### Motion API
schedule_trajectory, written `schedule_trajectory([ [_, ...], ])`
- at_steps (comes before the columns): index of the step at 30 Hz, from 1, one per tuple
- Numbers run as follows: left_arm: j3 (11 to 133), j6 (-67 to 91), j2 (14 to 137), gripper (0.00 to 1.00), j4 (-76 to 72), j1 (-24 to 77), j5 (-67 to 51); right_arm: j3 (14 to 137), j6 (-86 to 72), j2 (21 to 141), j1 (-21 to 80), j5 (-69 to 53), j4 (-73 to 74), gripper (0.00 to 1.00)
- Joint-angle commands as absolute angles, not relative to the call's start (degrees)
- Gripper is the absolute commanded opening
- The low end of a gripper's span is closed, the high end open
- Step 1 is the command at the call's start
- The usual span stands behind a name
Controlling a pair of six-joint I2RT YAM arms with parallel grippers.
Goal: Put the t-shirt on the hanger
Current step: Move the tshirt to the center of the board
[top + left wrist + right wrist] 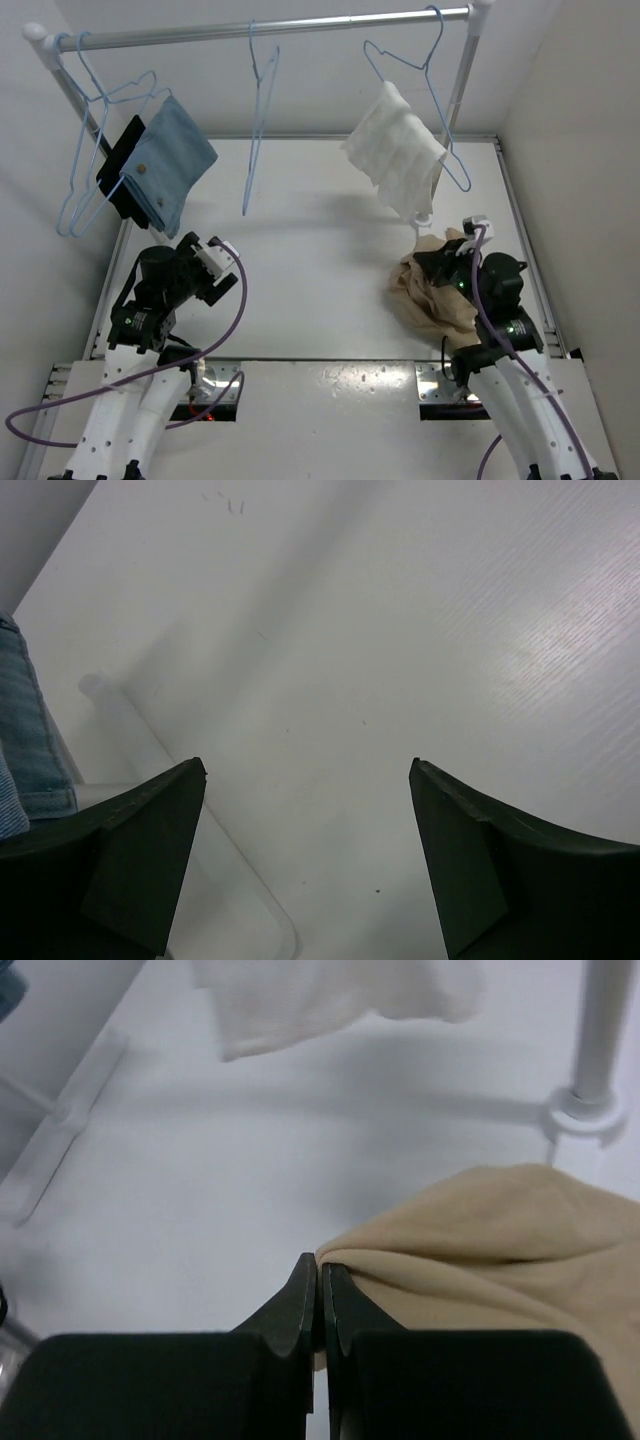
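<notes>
Tan t-shirt (500, 1250) between right fingers (292, 1312)

right gripper (318, 1270) low in the centre, fingers pressed tight together, nipping the edge of the tan t-shirt (500, 1250), which hangs to the right above the white table (200, 1200). white cloth (330, 1000) hanging up top, rack post (598, 1020) far right.

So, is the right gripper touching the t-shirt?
Touching. In the right wrist view, the tan edge of the t-shirt meets the closed tips of the right gripper and seems pinched between them.
</notes>
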State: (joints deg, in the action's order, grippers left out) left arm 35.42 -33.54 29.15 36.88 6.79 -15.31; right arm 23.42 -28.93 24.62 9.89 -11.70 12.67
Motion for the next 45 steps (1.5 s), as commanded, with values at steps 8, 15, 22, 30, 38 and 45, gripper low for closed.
schedule_trajectory([
  [8,36.3,-33.0,29.8,0.87,36.0,7.2,-18.6,30.0,-2.1,34.5,12.6,-38.1,5.0,0.0],
  [15,33.4,-40.6,29.1,0.87,36.0,7.2,-24.9,28.8,7.2,45.0,17.8,-37.0,3.6,0.0],
  [22,32.8,-40.5,33.6,0.9,33.8,7.2,-29.1,32.4,10.5,58.2,27.4,-31.9,-2.5,0.0],
  [30,33.3,-38.2,38.4,0.9,30.2,7.2,-30.8,43.8,11.0,75.2,35.3,-28.7,-14.0,0.0],
  [38,32.1,-32.2,36.8,0.97,22.9,7.2,-29.4,58.3,11.5,84.8,40.3,-27.1,-23.4,0.0],
  [45,30.9,-32.0,37.3,0.99,21.6,7.2,-28.7,50.6,9.4,76.6,42.9,-20.3,-22.9,0.0],
])
